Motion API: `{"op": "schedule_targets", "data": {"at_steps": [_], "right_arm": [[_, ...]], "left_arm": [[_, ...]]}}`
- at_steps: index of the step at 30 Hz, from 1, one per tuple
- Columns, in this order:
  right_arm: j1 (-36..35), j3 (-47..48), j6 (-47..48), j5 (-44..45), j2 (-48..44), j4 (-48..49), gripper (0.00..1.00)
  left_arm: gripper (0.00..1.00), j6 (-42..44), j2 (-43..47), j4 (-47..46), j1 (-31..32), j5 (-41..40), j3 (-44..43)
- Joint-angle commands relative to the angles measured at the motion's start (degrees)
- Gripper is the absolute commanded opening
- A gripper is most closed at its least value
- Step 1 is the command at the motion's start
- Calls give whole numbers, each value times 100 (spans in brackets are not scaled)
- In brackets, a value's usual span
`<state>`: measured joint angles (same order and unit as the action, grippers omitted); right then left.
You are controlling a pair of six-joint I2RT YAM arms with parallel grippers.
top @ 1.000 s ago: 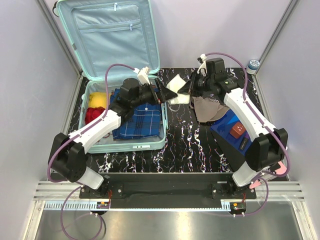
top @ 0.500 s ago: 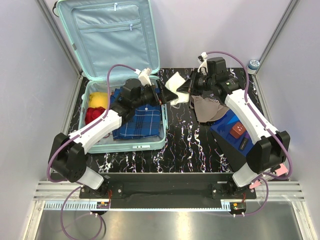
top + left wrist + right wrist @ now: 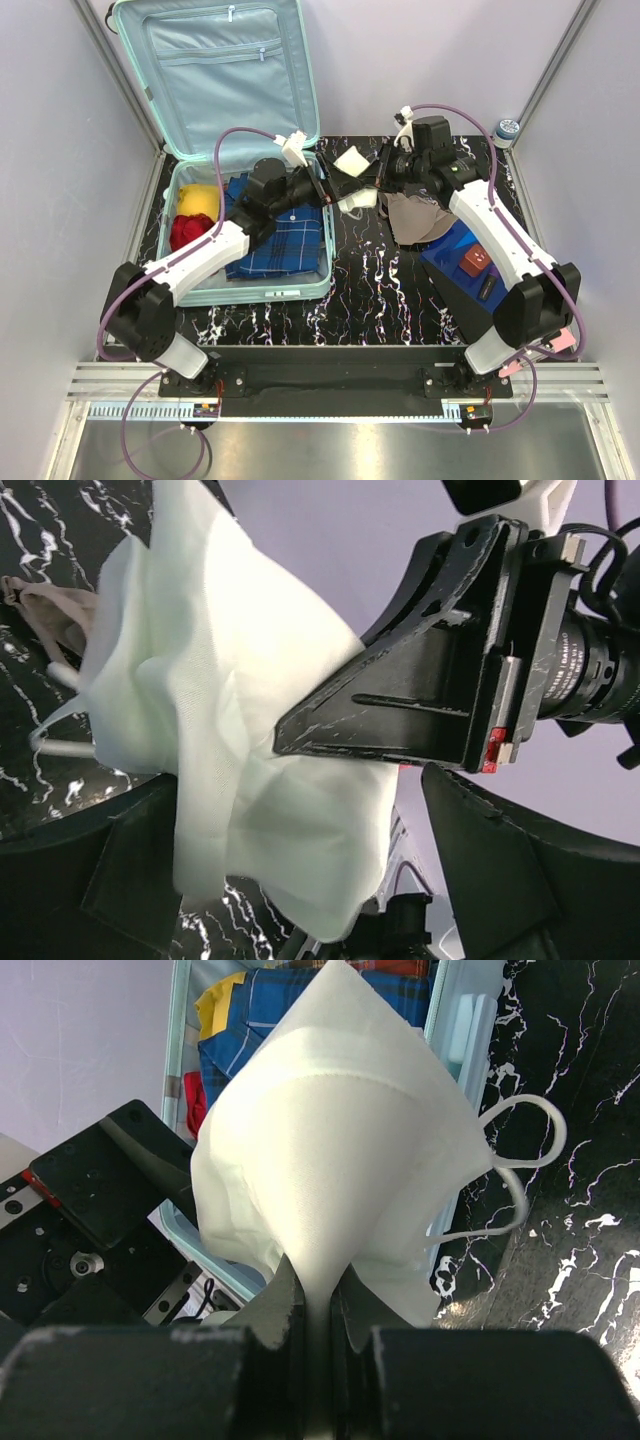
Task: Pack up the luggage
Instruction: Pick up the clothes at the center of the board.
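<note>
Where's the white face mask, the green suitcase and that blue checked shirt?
white face mask (image 3: 330,1150): right wrist view, middle of its front panel.
green suitcase (image 3: 230,100): top view, lining of the open lid.
blue checked shirt (image 3: 285,245): top view, its flat middle.

Luggage (image 3: 250,291) open, blue plaid shirt (image 3: 290,240) inside; white cloth (image 3: 350,162) alongside.

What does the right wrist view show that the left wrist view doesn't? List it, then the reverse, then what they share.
Only the right wrist view: the open luggage, with a blue plaid cloth and a yellow item inside.
Only the left wrist view: a tan cloth lying on the black marbled table, and the camera lens on the right arm.
Both: the white mask pinched in the shut right hand, with that table below.
</note>
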<state>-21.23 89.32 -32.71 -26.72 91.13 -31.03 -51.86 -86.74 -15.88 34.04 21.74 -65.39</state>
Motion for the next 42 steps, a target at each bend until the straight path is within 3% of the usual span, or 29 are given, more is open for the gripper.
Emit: {"op": "schedule_targets", "data": {"at_steps": [1,3,5,17,26,42], "right_arm": [[-74,-28,-25,-158,-324,281,0],[-74,-46,-34,-141,-342,299,0],[-74,-72,-34,-140,-359,308,0],[-82,-371,-16,-132,-561,308,0],[-74,-459,1,-202,-658,308,0],[-83,-512,80,-413,-685,316,0]], "left_arm": [[84,-220,-106,-776,85,146,-27],[75,-255,-115,-846,103,138,-9],[72,-281,-80,-873,103,59,52],[63,-141,289,-864,94,-757,272],[63,-158,395,-1013,50,-1294,316],[50,-413,-62,-1453,50,-864,79]]}}
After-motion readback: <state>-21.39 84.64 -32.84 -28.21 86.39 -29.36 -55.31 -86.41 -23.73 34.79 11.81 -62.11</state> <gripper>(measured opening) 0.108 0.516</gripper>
